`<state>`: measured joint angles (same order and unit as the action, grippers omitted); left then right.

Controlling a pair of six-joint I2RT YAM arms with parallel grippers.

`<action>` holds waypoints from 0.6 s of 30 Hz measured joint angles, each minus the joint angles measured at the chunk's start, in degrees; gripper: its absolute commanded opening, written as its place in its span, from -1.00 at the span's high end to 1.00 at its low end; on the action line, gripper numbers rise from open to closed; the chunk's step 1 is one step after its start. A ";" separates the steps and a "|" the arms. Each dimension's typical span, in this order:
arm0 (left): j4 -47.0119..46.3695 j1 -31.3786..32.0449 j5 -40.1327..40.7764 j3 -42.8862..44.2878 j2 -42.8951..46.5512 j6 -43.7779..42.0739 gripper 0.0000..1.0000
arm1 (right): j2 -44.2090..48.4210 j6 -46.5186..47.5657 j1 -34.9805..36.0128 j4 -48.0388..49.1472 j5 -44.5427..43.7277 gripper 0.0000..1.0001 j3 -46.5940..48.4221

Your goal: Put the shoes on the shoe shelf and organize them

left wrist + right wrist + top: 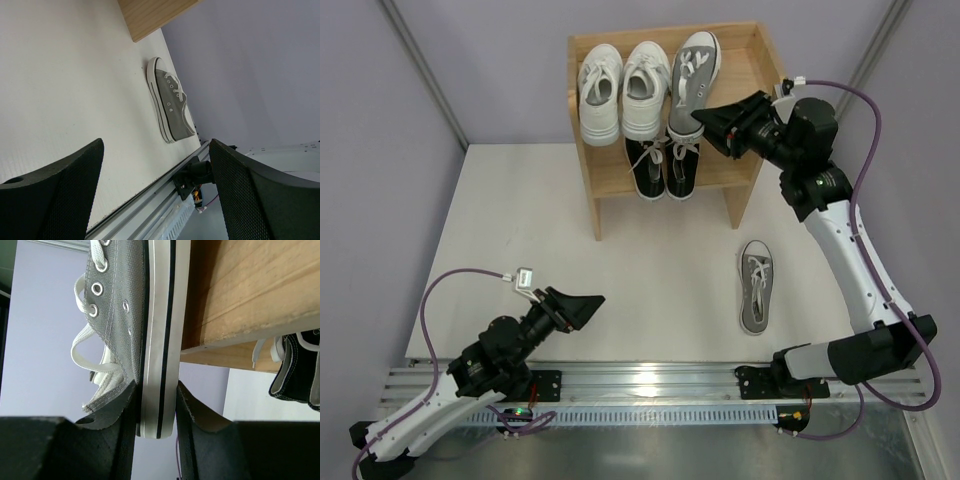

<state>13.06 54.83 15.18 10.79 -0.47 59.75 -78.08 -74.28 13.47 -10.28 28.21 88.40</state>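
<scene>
Grey sneaker (692, 72) number one lies on the top tier of the shelf (742, 70), just beside the white pair (642, 88) at their 3 o'clock, with its heel hanging over the front edge. The right gripper (704, 124) pinches that heel end between both fingers, reaching in from about 4 o'clock. From the gripper the shoe runs off toward 12 o'clock. Its long axis is 12-to-6, leaning slightly to 1, and the toe points to the back of the shelf, the same way as the white shoes. The coming move, as I judge it, is letting go of the heel about where it is, still hanging over the front edge. A sideways nudge could knock the neighbouring white shoe. The black pair (666, 170) sits on the lower tier, below the overhanging heel. The second grey sneaker (756, 288) lies alone on the table (520, 220), at roughly 5 o'clock from the shelf and apart from it. Its axis is also near 12-to-6, with the toe seemingly toward the shelf. It is nearer the right arm's base. The left gripper (582, 308) hovers low at 8 o'clock, fingers spread and holding nothing, well apart from that shoe.
</scene>
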 measured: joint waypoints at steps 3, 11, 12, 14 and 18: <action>0.00 0.00 -0.02 0.00 0.00 0.00 -0.68 | -0.04 -0.02 1.70 0.22 -1.22 0.92 -0.70; -0.42 0.00 -0.26 -0.15 0.00 0.00 -0.68 | 0.13 -0.24 2.71 0.33 -3.21 0.91 -1.42; -0.42 0.00 -0.26 -0.17 0.00 0.00 -0.68 | 0.13 -0.24 2.71 0.28 -3.26 0.78 -1.40; -0.44 0.02 -0.31 -0.22 0.00 0.00 -0.67 | 0.09 -0.24 2.71 -0.04 -3.32 0.14 -1.36; -0.44 0.00 -0.57 -0.22 0.00 0.02 -0.66 | 0.02 -0.76 2.80 -0.04 -3.78 -0.52 -0.72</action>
<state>12.62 54.83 14.61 10.57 -0.47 59.77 -78.06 -75.05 16.27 -10.33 24.43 87.68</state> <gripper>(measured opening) 0.836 0.627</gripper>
